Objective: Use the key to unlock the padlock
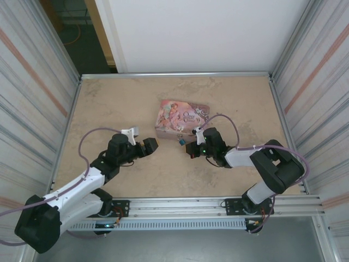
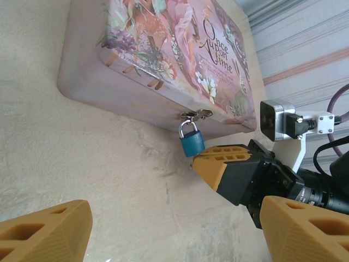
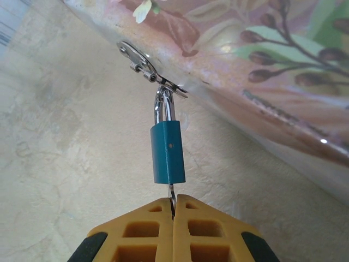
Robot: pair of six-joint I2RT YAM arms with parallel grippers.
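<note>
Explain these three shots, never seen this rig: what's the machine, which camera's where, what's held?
Two robot arms bolted at the table edge. The wide picture looks down from above; the other two come from cameras on each wrist. A pink illustrated tin box lies on the table, a small blue padlock hanging from its hasp. The right gripper is shut on a thin metal key that meets the padlock's underside. The left gripper is open, empty, nearby.
</note>
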